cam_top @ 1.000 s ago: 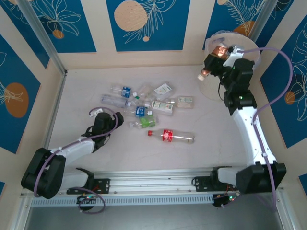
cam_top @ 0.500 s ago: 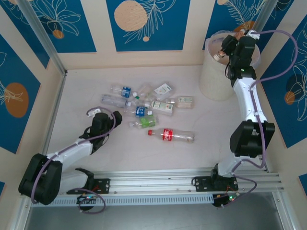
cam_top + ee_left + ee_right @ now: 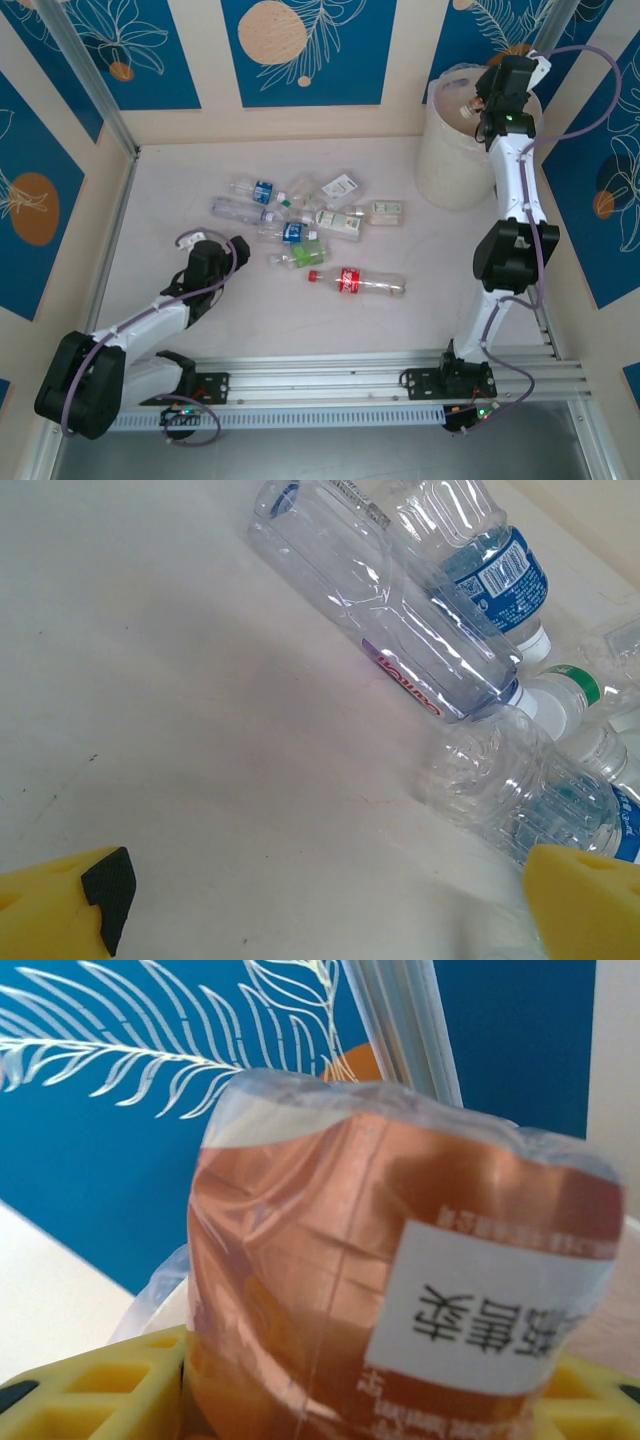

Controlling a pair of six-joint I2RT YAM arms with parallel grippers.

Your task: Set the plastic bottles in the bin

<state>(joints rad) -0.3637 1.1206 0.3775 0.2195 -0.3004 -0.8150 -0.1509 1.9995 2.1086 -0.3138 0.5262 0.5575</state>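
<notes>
Top external, right end effector now above bin, clamping orange-labelled bottle, left end effector wide, drawn back.

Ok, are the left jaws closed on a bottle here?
No, the left jaws stand wide apart over the table, and the bottles lie ahead of them rather than between them.
</notes>
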